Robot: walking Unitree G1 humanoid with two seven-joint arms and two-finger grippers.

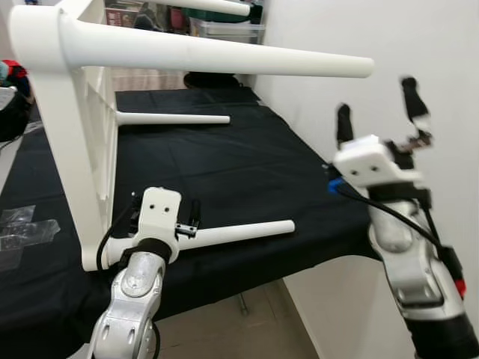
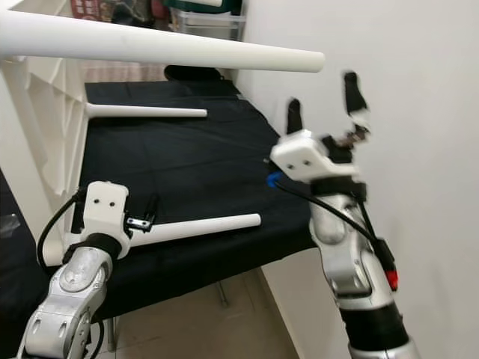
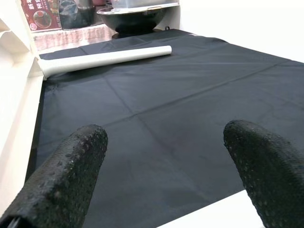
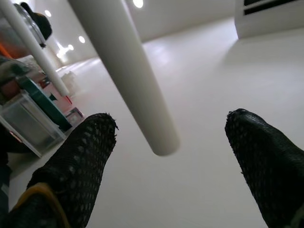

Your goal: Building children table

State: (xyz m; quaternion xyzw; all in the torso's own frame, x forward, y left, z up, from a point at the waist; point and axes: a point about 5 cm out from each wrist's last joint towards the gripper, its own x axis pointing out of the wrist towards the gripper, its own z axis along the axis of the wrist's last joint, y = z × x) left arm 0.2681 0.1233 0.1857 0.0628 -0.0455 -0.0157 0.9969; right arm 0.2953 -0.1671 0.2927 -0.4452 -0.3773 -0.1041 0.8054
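Two grippers are in view, both with fingers spread and holding nothing. The left gripper [image 1: 193, 217] sits low at the near edge of the black cloth [image 1: 224, 172], forearm rising from below and wrist bent forward; its fingers [image 3: 61, 180] point across the cloth, beside the base of the nearest table leg [image 1: 239, 232] without closing on it (contact cannot be confirmed from the head views). That leg lies just above the cloth, running from the tabletop out towards the robot's right.

The right gripper [image 1: 378, 108] is raised on the right, close to the white wall [image 1: 419, 45], forearm upright and fingers [image 4: 76, 166] pointing upward, wide apart. Its wrist view looks up at the free end of the upper leg [image 4: 128, 80], which hangs between and above the fingertips, apart from both.

The children's table [image 1: 67, 112] is white and tipped on its side on the cloth, tabletop standing on edge at the left, legs projecting horizontally to the right. The upper leg [image 1: 224, 56] passes overhead; a lower far leg [image 1: 172, 118] rests on the cloth farther back, and part of a fourth shows at the top.

Clear tape [image 1: 26, 228] is stuck on the cloth at the left. Behind the cloth stand a clear storage bin [image 1: 228, 31], a dark bowl-like object [image 3: 133, 16] and assorted clutter. Tiled floor [image 1: 247, 321] shows below the cloth's near edge.
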